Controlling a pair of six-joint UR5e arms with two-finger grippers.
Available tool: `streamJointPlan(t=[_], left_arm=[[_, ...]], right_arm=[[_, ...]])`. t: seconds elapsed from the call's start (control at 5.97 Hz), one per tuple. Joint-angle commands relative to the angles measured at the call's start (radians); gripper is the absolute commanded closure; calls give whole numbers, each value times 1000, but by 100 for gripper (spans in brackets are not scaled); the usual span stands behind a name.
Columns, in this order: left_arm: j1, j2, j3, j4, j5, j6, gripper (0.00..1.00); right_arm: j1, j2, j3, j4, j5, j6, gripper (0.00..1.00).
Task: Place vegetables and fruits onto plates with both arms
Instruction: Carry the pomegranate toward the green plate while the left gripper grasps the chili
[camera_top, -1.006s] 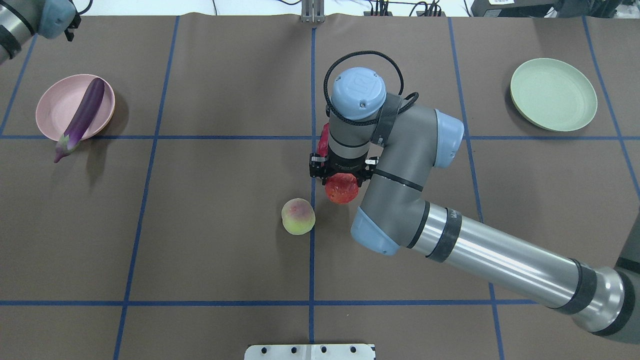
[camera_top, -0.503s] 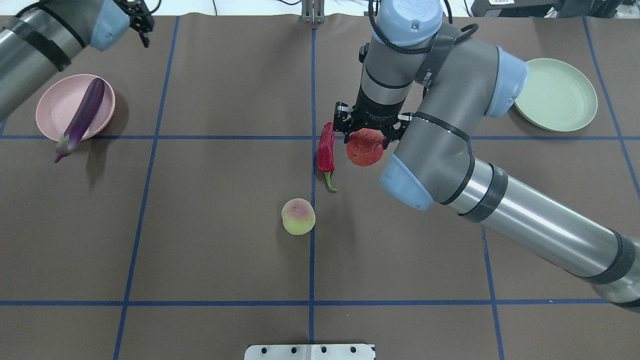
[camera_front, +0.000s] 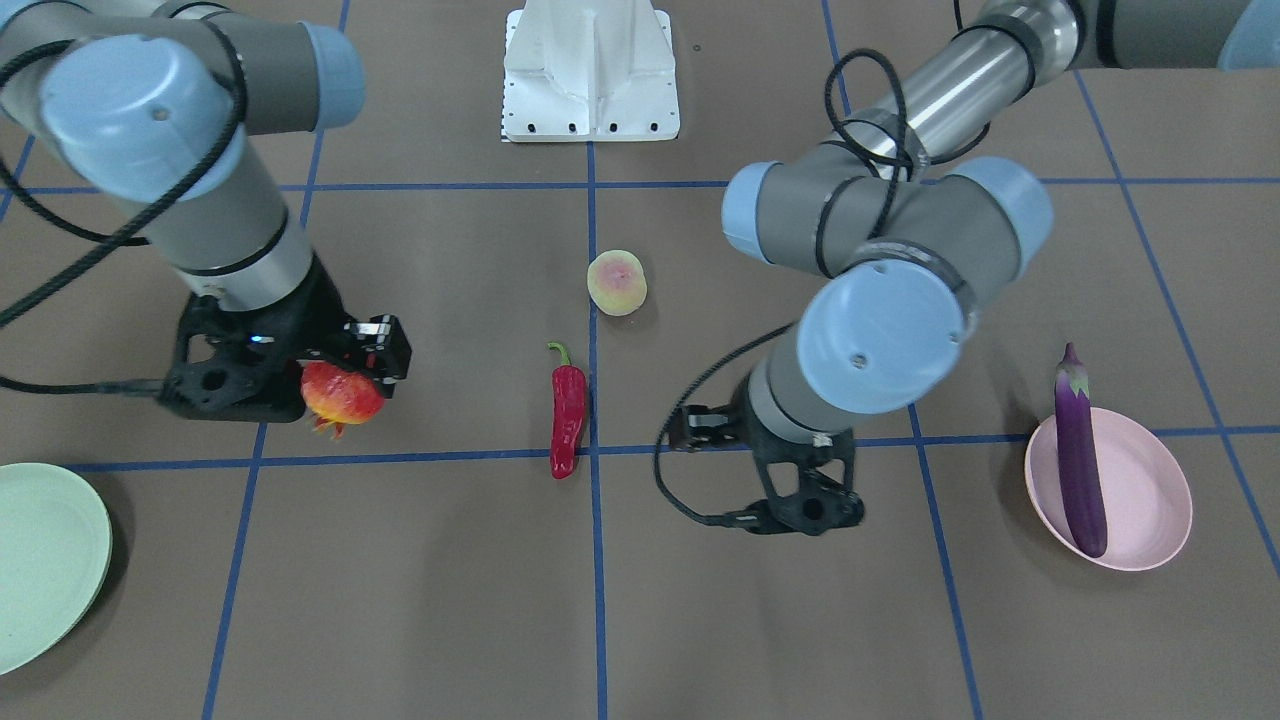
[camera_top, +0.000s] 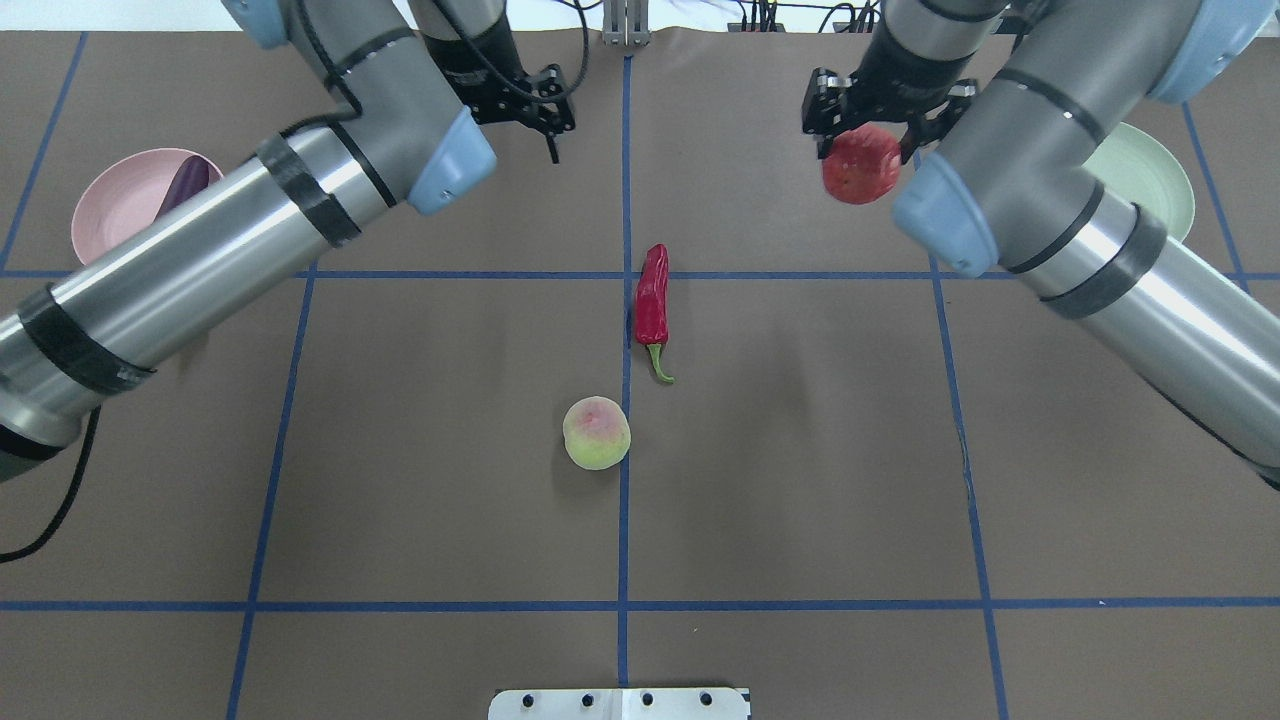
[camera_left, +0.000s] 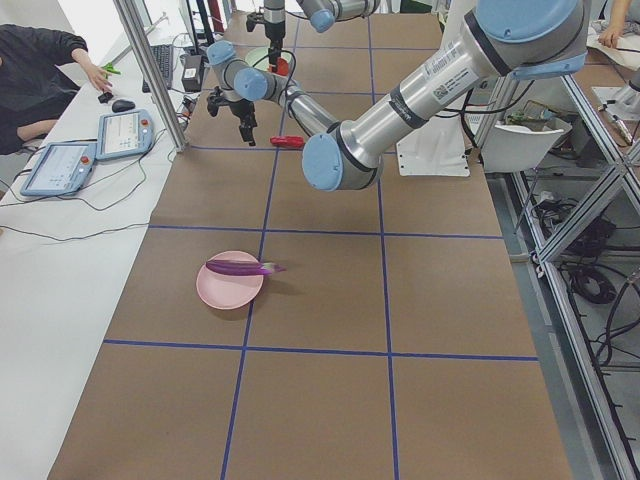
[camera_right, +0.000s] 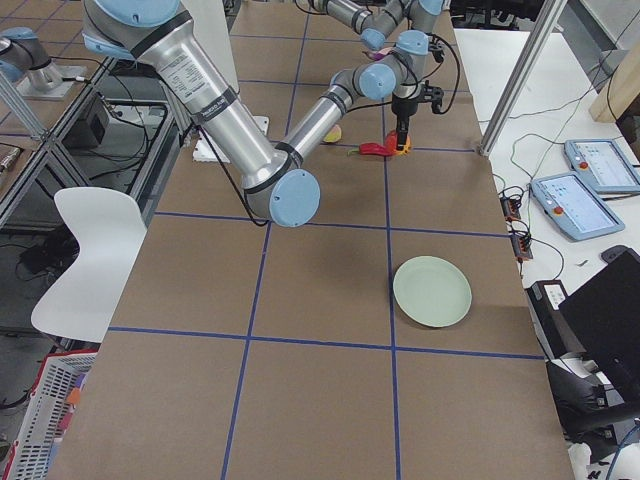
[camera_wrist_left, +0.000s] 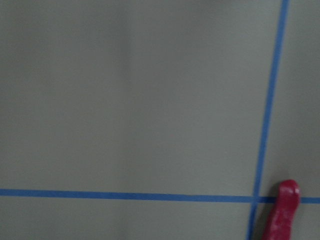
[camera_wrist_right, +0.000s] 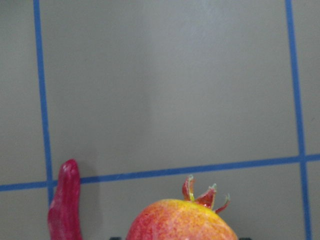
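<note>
One pomegranate (camera_top: 860, 165) hangs above the table (camera_top: 400, 450), clamped in the right gripper (camera_top: 872, 130), far and right of centre, near the mint green plate (camera_top: 1150, 175). The chili pepper (camera_top: 652, 300) and the peach (camera_top: 596, 433) lie apart at mid-table. The eggplant (camera_front: 1080, 460) rests across the pink plate (camera_front: 1150, 490), far left. The left gripper (camera_front: 800, 500) hovers beyond the chili pepper; its jaws are apart.

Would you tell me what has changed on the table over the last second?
The right hand, shut on the pomegranate, carried it from beside the peach away from the robot and rightward, toward the mint plate. The left hand swung in from the far left corner toward the middle. The chili, peach, and eggplant on the pink plate stayed put.
</note>
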Motion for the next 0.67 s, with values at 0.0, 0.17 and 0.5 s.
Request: streamJointPlan(t=[0.0,0.17,0.5], left_arm=[[120,-17,8,-120,113,-115,0],[152,-16,30,-155,166,-116,0],[214,-17,97,-261,251,-132,0]], right_arm=[[147,-43,-50,12,-7,-293,100],[169,-43,-93,16,-10,-336,100],[207,-82,-234,259,-11,-367,100]])
